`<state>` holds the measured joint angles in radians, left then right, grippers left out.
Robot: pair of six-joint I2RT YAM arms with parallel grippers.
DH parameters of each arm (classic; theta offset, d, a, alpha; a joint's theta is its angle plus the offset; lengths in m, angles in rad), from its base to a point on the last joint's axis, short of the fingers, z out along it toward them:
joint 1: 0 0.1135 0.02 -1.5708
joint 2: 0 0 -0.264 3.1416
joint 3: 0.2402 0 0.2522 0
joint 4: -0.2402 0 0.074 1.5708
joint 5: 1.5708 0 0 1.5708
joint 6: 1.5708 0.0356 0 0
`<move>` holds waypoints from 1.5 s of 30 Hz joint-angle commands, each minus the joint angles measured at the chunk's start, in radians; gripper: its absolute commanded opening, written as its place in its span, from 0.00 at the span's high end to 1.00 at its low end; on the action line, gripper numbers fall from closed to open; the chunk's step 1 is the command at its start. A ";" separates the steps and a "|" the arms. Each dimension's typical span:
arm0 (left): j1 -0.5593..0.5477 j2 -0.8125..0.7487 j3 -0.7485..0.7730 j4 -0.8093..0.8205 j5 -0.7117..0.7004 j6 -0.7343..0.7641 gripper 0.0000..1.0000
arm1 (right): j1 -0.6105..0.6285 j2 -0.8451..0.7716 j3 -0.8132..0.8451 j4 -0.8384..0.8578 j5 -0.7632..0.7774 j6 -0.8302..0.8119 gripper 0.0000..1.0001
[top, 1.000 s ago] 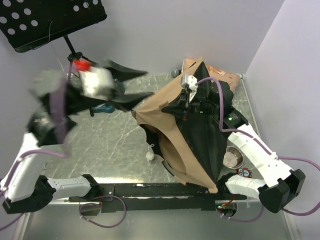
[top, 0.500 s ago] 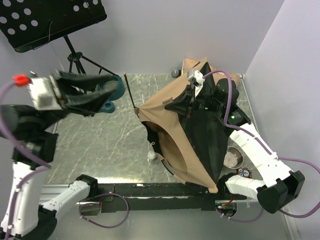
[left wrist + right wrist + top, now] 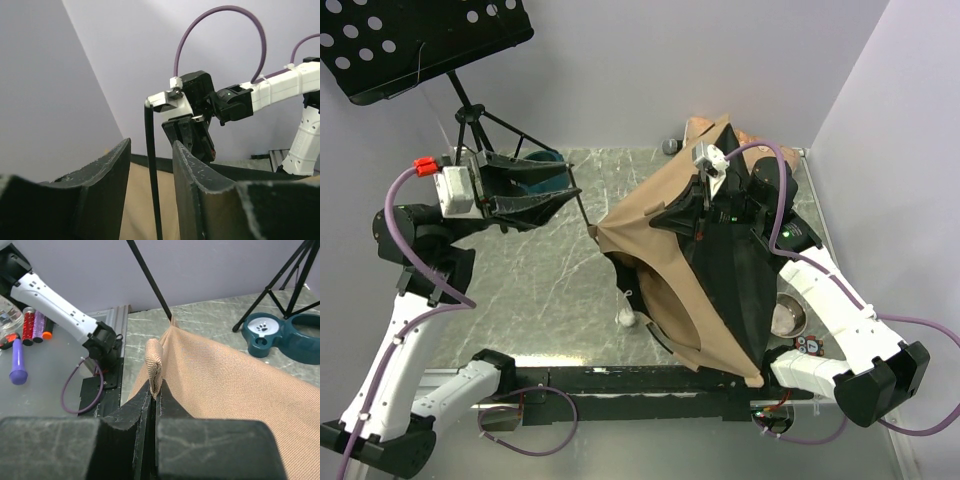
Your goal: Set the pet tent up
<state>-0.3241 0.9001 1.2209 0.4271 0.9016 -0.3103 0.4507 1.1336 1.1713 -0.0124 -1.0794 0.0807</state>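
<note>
Left claw [image 3: 151, 150] stands half-open around the thin black pole [image 3: 152, 190], not touching; centre it before you close. Right claw [image 3: 152, 390] pinches the tan fabric pet tent [image 3: 665, 230], slumped on the grey marbled surface [image 3: 540, 290], right side.

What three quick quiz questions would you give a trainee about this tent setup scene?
1. True or false: the right gripper is shut on a fold of the pet tent.
2. What stands between the open fingers of the left gripper? A nothing; B a thin black pole; C a spoon.
3. Fill in: the double pet bowl sits beside the legs of a black ___.

Key: 1 true; 2 B; 3 tripod.
</note>
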 commanded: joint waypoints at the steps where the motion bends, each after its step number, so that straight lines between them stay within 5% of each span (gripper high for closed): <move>1: 0.003 0.019 0.034 0.174 0.075 -0.056 0.58 | -0.006 -0.029 0.041 0.037 -0.043 -0.004 1.00; 11: 0.000 0.100 0.078 0.185 0.146 -0.212 0.99 | -0.006 -0.015 0.057 0.049 -0.054 0.005 1.00; 14: -0.026 0.140 0.150 -0.030 0.160 -0.215 0.99 | -0.007 -0.008 0.067 0.057 -0.037 0.022 1.00; 21: -0.207 0.261 0.319 -0.792 -0.041 0.170 0.99 | 0.000 0.026 0.094 0.117 -0.033 0.063 1.00; 31: -0.233 0.296 0.264 -1.054 -0.109 0.364 0.99 | -0.001 0.023 0.082 0.147 -0.048 0.086 1.00; 45: -0.279 0.358 0.233 -1.107 -0.078 0.385 0.99 | 0.000 0.029 0.057 0.149 -0.111 0.091 1.00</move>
<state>-0.5957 1.2049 1.4609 -0.5053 0.8478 0.0544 0.4511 1.1839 1.2022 0.0513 -1.1439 0.1879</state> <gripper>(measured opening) 0.035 0.030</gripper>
